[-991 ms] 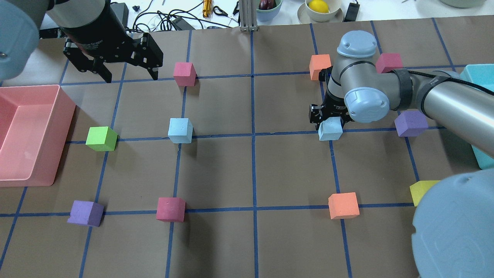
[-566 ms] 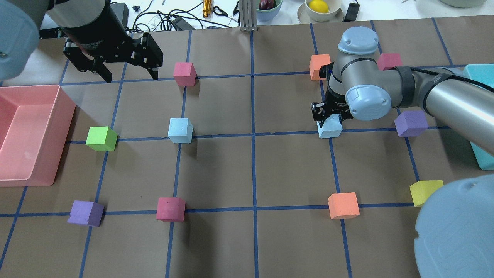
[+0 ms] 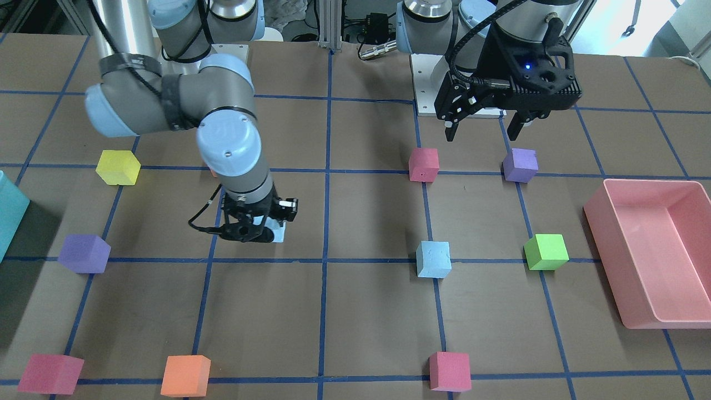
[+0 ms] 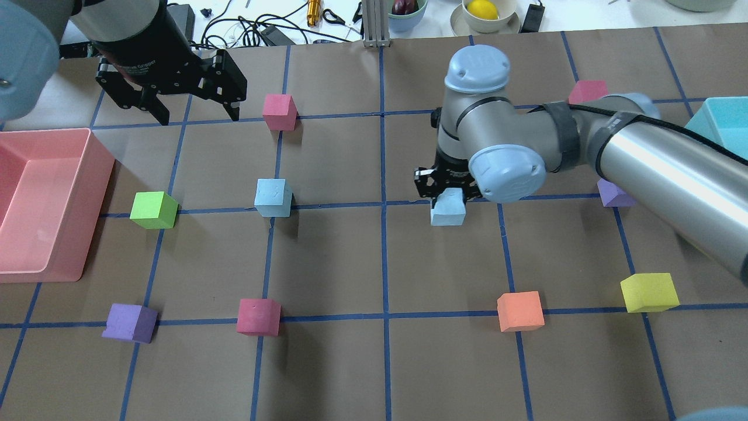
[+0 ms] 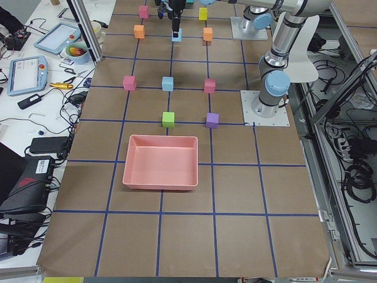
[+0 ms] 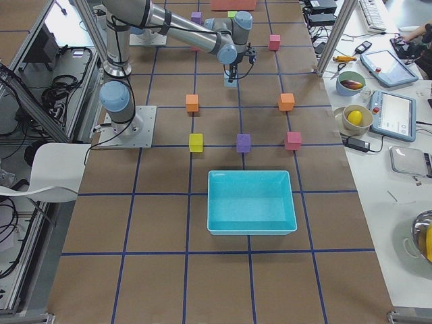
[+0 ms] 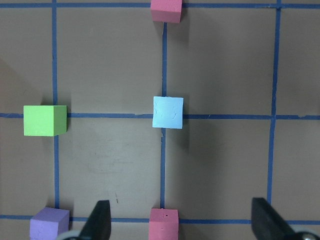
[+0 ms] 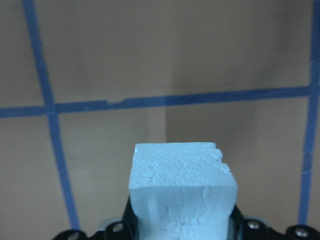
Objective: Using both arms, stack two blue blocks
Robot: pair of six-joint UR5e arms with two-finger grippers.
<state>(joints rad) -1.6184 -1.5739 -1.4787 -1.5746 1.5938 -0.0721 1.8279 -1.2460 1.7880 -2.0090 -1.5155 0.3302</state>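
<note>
My right gripper [image 4: 447, 197] is shut on one pale blue block [image 4: 448, 211] and holds it well above the table, right of the centre line. The held block fills the bottom of the right wrist view [image 8: 182, 187] and also shows in the front view [image 3: 278, 229]. The other blue block [image 4: 273, 197] rests on a tape crossing to the left, apart from it; it also shows in the front view [image 3: 434, 259] and the left wrist view [image 7: 168, 112]. My left gripper [image 4: 196, 111] hangs open and empty at the far left, high above the table.
A pink bin [image 4: 96, 193] stands at the left edge, a teal bin [image 4: 721, 126] at the right. A green cube [image 4: 153, 210], pink cubes [image 4: 279, 111] [image 4: 258, 316], a purple cube [image 4: 130, 322], an orange cube [image 4: 520, 311] and a yellow cube [image 4: 648, 292] lie on the grid.
My right arm has moved to the left with the blue block in its gripper, toward the centre line. My left arm has not moved.
</note>
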